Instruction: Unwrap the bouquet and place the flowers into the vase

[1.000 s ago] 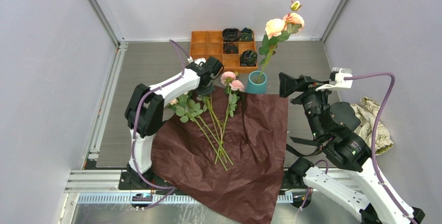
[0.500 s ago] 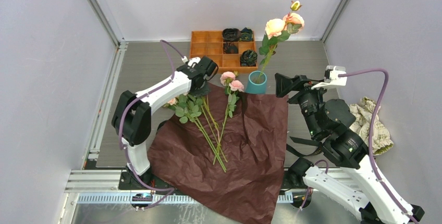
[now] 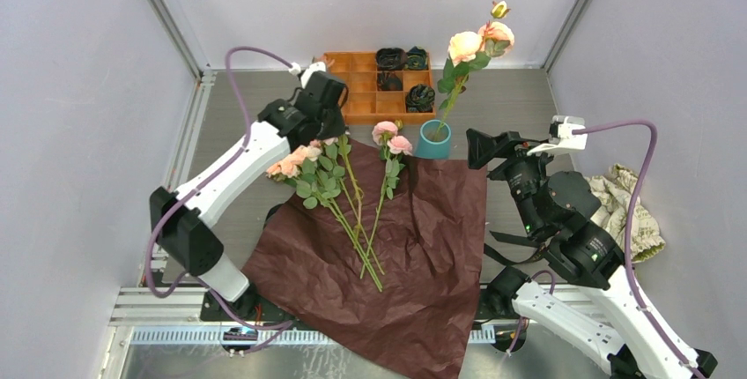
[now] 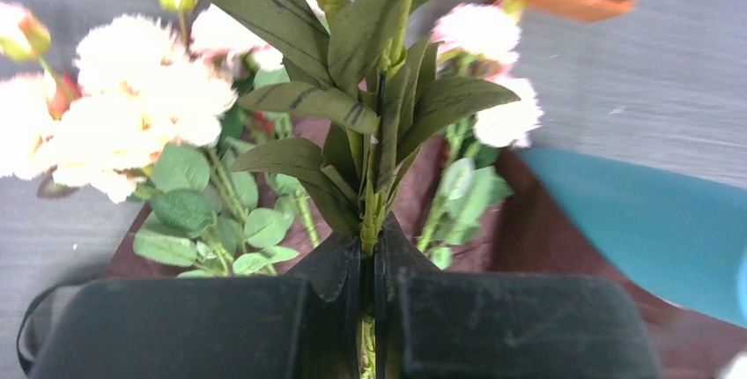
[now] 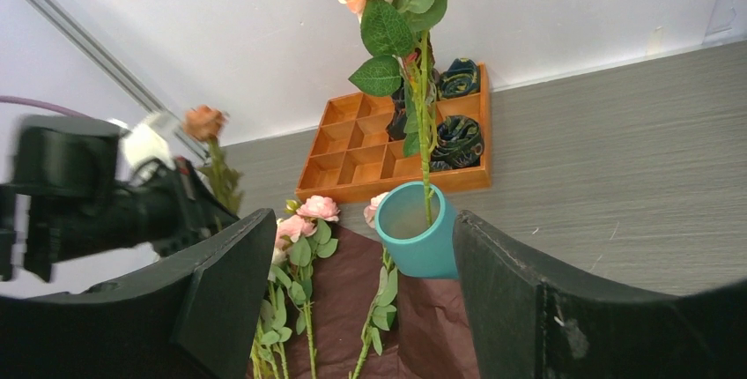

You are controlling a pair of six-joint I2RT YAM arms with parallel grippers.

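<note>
Flower stem (image 4: 368,220) upright, bud up, clamped in left gripper (image 4: 370,251); right gripper (image 5: 359,251) wide.

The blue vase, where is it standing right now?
In the overhead view the vase sits slightly right of centre, at the far edge of the dark red paper, just in front of the orange tray.

The top camera hangs above and behind the 2 arm bases, looking down the whole table (image 3: 528,97) toward its far edge. The left wrist camera sits very close on a leafy stem (image 4: 370,211). The right wrist camera looks low toward the far-left corner. All 3 catch the vase (image 3: 433,139) and orange tray (image 3: 352,75).
</note>
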